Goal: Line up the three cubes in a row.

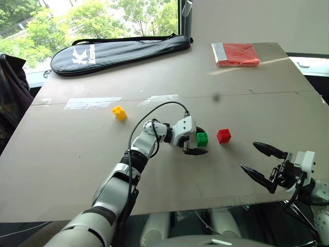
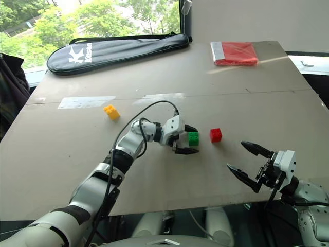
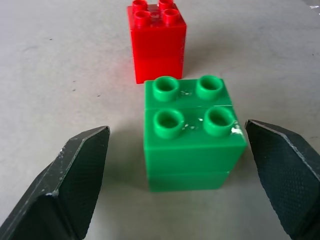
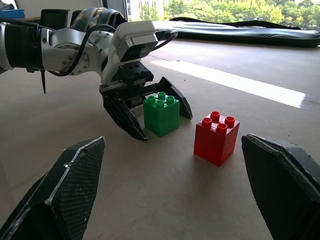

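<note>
Progress: green cube stands on the desk just beside the red cube, studs up, a small gap between them; two of three look placed as a pair. Yellow cube sits well apart, at about 10 o'clock from the green one, out of line with the pair. Judgement: roughly two-thirds done; what is left is fetching the yellow cube and setting it in line with the other two.

Left gripper: jaws spread wide either side of the green cube, a clear gap at each pad in the left wrist view, so the cube is released and stands free.

Right gripper: jaws wide apart, holding nothing, low over the near right part of the desk at about 4 o'clock from the red cube.

Containers: long dark zipped bag lies along the far edge, closed; contents cannot be told. Flat red packet lies at the far right, possibly sealed, too distant to be sure.
</note>
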You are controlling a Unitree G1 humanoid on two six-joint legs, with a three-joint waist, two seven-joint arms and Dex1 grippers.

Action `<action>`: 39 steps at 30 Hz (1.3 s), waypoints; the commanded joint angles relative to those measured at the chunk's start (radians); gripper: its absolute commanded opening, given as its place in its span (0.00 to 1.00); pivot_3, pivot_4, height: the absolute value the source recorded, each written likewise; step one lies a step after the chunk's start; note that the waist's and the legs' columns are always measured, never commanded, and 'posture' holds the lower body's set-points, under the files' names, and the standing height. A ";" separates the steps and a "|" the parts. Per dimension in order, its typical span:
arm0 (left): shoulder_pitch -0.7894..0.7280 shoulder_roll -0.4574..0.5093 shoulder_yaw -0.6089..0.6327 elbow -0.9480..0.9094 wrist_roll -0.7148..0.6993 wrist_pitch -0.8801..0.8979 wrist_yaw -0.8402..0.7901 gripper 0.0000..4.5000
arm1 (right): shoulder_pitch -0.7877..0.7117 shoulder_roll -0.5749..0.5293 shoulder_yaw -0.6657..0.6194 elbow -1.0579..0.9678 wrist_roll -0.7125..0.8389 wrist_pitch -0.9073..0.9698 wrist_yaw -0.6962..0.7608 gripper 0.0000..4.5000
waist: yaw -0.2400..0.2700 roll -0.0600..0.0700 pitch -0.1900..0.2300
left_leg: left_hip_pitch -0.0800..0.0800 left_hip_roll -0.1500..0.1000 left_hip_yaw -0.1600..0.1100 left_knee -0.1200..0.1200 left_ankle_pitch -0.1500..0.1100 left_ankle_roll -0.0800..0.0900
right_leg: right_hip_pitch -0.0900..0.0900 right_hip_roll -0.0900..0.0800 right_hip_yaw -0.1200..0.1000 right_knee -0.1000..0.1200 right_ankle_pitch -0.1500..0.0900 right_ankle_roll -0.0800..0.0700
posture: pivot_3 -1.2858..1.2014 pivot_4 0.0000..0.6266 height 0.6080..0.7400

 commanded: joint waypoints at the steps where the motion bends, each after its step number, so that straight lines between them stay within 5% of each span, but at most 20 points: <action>1: 0.052 0.077 0.068 -0.226 -0.113 0.133 -0.062 0.99 | -0.001 -0.013 -0.004 -0.043 0.048 0.010 0.031 1.00 | -0.008 0.000 0.000 | 0.000 0.001 -0.001 0.000 0.000 0.000 | 0.000 0.000 0.000 0.000 0.000 0.000 | 0.52 0.24 0.79; 9: 0.339 0.311 0.226 -0.775 -0.334 0.458 -0.025 0.99 | -0.051 -0.019 0.028 -0.087 0.065 0.044 0.029 1.00 | -0.013 0.002 0.001 | 0.000 0.003 -0.001 -0.001 0.000 0.000 | -0.002 -0.001 0.001 0.000 0.001 -0.003 | 0.52 0.24 0.79; 18: 0.641 0.163 0.550 -0.954 -0.264 0.481 0.582 0.99 | -0.175 0.010 0.076 -0.075 0.069 0.071 0.000 1.00 | -0.010 0.002 0.001 | 0.001 0.003 -0.002 -0.002 0.000 0.000 | -0.001 -0.001 0.000 0.000 0.000 -0.001 | 0.52 0.24 0.79; 26: 0.711 0.004 0.556 -0.930 -0.086 0.349 0.950 0.99 | -0.185 0.003 0.077 -0.057 0.073 0.079 0.028 1.00 | 0.014 0.001 0.001 | -0.001 0.000 -0.002 0.000 0.000 0.000 | 0.000 -0.004 -0.001 -0.001 0.002 -0.004 | 0.52 0.24 0.79; 39: 0.465 -0.092 0.486 -0.605 0.114 0.279 1.296 0.99 | -0.206 -0.002 0.075 -0.034 0.061 0.076 0.044 1.00 | 0.010 0.001 0.000 | 0.000 -0.001 -0.002 0.000 0.000 0.000 | 0.000 -0.003 -0.001 -0.001 0.003 -0.003 | 0.52 0.24 0.79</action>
